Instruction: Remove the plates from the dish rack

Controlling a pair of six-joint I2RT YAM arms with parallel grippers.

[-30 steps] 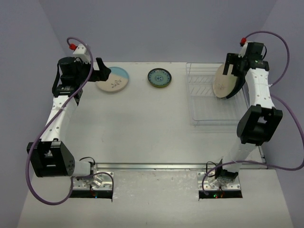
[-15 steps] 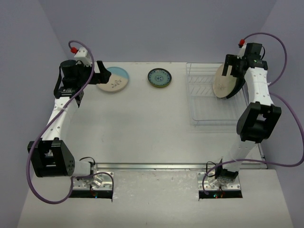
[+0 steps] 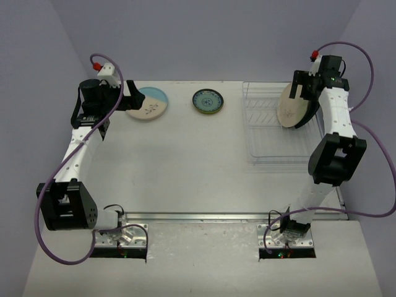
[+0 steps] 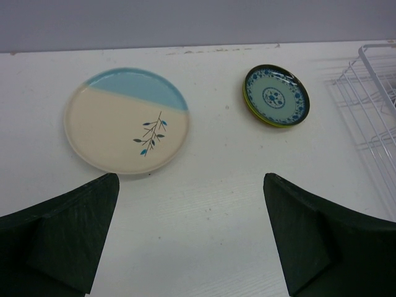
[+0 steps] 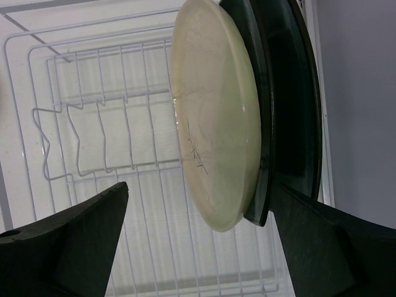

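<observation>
Two plates, the cream plate (image 5: 213, 117) against the dark-teal plate (image 5: 291, 105), stand in the dish rack (image 5: 93, 124) between the open fingers of my right gripper (image 5: 199, 204), so closing may pinch both and drop one; my left gripper (image 4: 190, 185) hangs open, empty.

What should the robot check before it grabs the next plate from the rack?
1. Right hand open: ok.
2. Cream plate lined up between its fingers: ok.
3. Only that plate in the gap: cannot tell; a dark plate leans right behind it.
4. Cream plate standing upright in the rack: ok.
5. Left hand open and holding nothing: ok.
</observation>
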